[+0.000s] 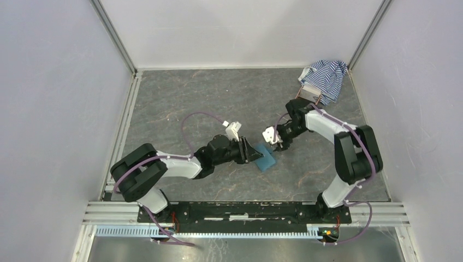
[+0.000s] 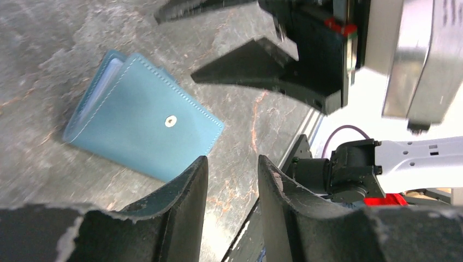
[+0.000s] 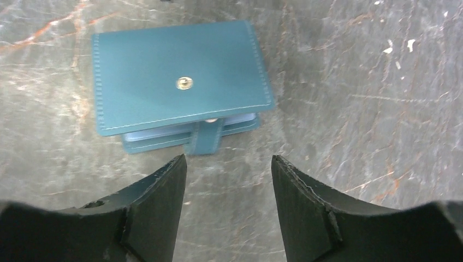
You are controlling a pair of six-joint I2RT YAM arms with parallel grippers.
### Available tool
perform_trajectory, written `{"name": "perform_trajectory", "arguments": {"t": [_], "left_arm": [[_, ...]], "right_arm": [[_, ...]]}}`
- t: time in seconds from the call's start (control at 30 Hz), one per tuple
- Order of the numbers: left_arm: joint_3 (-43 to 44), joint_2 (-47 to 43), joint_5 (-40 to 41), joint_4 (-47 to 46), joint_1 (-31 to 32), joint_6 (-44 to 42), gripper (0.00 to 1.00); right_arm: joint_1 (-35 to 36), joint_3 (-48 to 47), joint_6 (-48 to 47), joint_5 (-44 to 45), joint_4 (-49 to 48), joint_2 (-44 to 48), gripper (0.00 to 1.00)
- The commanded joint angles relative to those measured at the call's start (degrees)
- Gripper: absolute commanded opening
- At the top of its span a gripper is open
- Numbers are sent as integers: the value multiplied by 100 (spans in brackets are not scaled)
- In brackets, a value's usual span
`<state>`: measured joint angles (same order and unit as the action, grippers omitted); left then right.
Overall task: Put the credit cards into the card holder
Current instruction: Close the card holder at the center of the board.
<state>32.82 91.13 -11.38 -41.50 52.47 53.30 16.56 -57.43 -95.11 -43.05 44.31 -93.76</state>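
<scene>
While the grey tabletop [image 1: 218, 93] carries a striped cloth [image 1: 326, 76] in its far right corner, the card holder [image 1: 266, 160] lies flat near the middle. It is teal and folded, with the snap stud [image 3: 184, 83] up, the tab [image 3: 206, 139] loose, and pale blue inner leaves at one edge. The left tool [image 1: 252, 152] and right tool [image 1: 275, 143] flank it, both with fingers apart and holding nothing.

Card holder [image 1: 267, 160] between left gripper [image 1: 251, 152] and right gripper [image 1: 274, 142] (seemingly on table [image 1: 218, 98])

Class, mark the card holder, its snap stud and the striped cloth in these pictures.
card holder [image 2: 136, 114], left wrist view, middle of its closed cover
snap stud [image 3: 184, 83], right wrist view, the metal button
striped cloth [image 1: 327, 76], top view, its bunched middle
</scene>
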Motion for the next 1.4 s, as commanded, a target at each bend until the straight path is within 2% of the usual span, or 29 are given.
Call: {"name": "perform_trajectory", "arguments": {"t": [0.0, 0.2, 0.43, 0.5, 0.73, 0.83, 0.97, 1.1, 1.37], "left_arm": [[-373, -347, 481, 208, -30, -125, 46], [-610, -416, 445, -28, -26, -96, 46], [-768, -142, 349, -503, -26, 157, 46], [-816, -33, 330, -696, -27, 240, 46], [-873, 155, 396, -818, -26, 411, 46], [-830, 218, 352, -921, -17, 437, 46], [-589, 226, 373, -699, -17, 320, 46], [-260, 142, 521, -82, -19, 80, 46], [469, 110, 449, 562, -22, -469, 46]], "right_arm": [[94, -726, -884, -459, 975, -533, 64], [276, -595, -43, -250, 522, -692, 65], [456, -445, 388, -85, 389, -851, 62], [504, -358, 634, -2, 159, -846, 57], [533, -334, 879, 30, 62, -855, 26], [514, -136, 1120, -3, -157, -605, 17], [495, 375, 1730, -256, -718, -101, 9], [451, 809, 2513, -350, -1266, 357, 3], [207, 1325, 3289, -931, -1796, 758, 0]]}}
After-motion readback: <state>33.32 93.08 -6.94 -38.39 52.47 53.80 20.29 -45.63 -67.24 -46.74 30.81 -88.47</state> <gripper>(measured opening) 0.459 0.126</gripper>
